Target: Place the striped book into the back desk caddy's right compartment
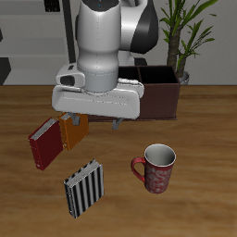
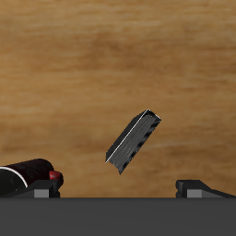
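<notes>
The striped book [image 1: 85, 190], with black-and-white stripes on its cover, stands upright on the wooden table near the front edge. It also shows in the wrist view [image 2: 134, 141], apart from the fingers. My gripper [image 1: 93, 120] hangs open and empty above the table, farther back than the book; in the wrist view [image 2: 120, 189] its two fingertips stand wide apart. The back desk caddy [image 1: 159, 93], dark brown, stands behind the arm. The arm hides much of it, but I can make out its right compartment.
A dark red book [image 1: 43, 143] and an orange book [image 1: 74, 132] lean together just under the gripper's side. A red mug [image 1: 155, 168] stands beside the striped book, also in the wrist view [image 2: 28, 173]. A potted plant [image 1: 180, 37] stands behind the caddy.
</notes>
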